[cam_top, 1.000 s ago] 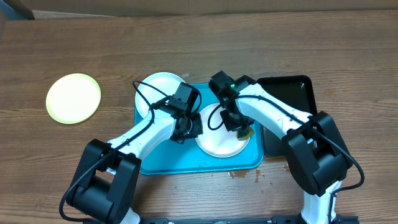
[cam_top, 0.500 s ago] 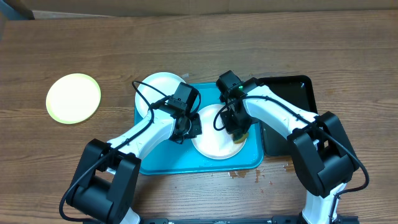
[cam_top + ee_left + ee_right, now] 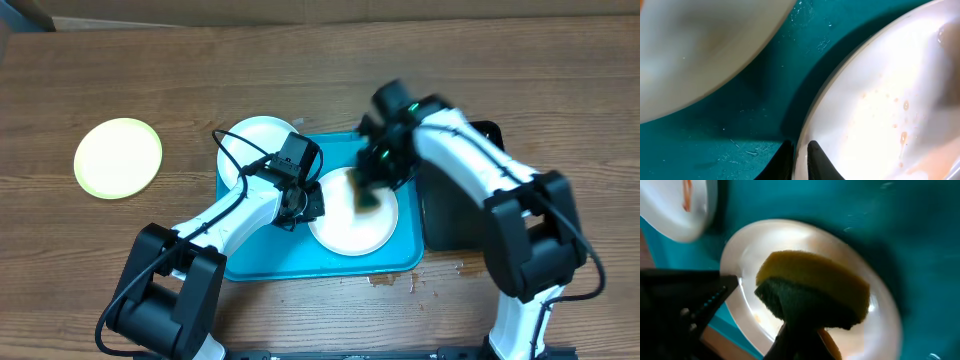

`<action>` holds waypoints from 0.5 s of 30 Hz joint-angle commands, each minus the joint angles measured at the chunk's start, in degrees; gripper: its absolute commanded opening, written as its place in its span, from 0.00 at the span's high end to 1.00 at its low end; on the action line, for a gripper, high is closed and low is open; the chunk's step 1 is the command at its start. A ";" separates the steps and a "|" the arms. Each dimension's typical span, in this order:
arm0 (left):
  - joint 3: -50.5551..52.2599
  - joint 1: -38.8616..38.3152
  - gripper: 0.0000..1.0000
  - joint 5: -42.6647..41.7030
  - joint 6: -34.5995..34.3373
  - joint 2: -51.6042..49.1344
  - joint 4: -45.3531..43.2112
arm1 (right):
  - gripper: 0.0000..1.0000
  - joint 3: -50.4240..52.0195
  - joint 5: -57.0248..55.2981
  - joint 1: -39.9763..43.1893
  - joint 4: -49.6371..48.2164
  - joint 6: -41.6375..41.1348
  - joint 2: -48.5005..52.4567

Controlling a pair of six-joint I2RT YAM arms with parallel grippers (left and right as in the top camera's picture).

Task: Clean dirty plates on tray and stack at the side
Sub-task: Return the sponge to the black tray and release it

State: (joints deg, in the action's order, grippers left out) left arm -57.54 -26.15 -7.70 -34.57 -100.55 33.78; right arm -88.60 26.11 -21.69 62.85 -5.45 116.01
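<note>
The turquoise tray (image 3: 270, 255) holds a white plate (image 3: 350, 232) in its right half. My left gripper (image 3: 308, 208) is shut on that plate's left rim; in the left wrist view the rim sits between the two black fingertips (image 3: 815, 159), with brown specks on the plate (image 3: 880, 100). My right gripper (image 3: 368, 178) is shut on a yellow and dark green sponge (image 3: 363, 192), which is held just above the plate's upper part (image 3: 810, 290). A second white plate (image 3: 255, 145) lies on the tray's back left corner and carries a reddish smear (image 3: 686, 195). A green-rimmed plate (image 3: 118, 158) lies on the table at far left.
A black tray (image 3: 470, 140) stands right of the turquoise one, partly under my right arm. Brown crumbs (image 3: 385, 280) lie on the wooden table just in front of the tray. A cardboard edge runs along the back.
My right arm has swung back and right, carrying the sponge from the plate's right edge to its upper middle. The left gripper has kept its hold on the rim.
</note>
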 commanded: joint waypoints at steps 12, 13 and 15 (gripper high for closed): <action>0.22 -0.11 0.83 -0.66 0.35 -0.44 -0.39 | 0.96 -4.31 -19.47 20.44 13.68 3.78 -4.79; 0.22 -0.11 0.82 -0.66 0.35 -0.44 -0.42 | 0.96 -3.67 -20.50 21.16 13.49 3.78 -4.79; 0.22 -0.11 0.82 -0.13 0.35 -0.44 -0.39 | 0.96 -2.01 -22.27 22.23 12.70 3.76 -4.79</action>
State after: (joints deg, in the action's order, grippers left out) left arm -57.52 -26.15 -7.94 -34.57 -100.55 33.54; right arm -92.53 9.69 -0.32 75.99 -2.33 113.40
